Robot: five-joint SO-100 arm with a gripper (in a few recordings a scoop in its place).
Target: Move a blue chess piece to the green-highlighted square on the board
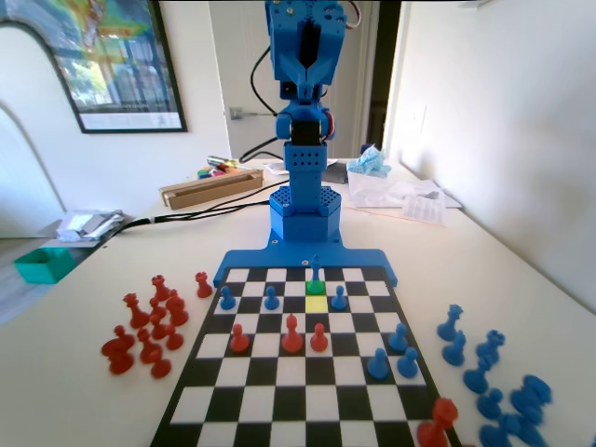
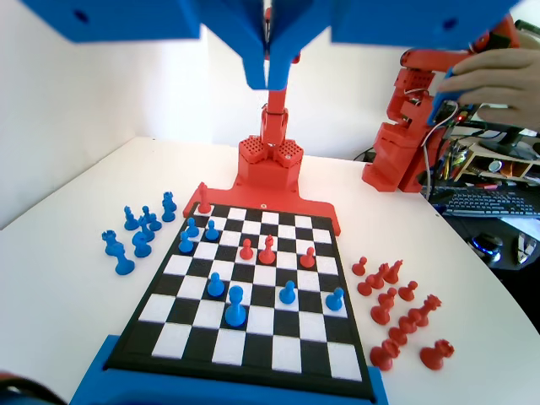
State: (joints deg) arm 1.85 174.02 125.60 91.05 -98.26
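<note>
Jaws of your gripper (image 2: 268, 78) hang pressed together with nothing between them, raised high above the board (image 2: 253, 359). Out from there, your blue chess piece (image 1: 317, 276) stands upright on the green-highlighted square (image 1: 317, 288), in the row second from the board's edge nearest the blue arm's base, with a yellow square (image 1: 317, 304) just in front of it in the fixed view. You see it slim, with a small knob on top. A teal tray (image 1: 43, 264) sits at the table's left edge; you cannot tell its contents.
</note>
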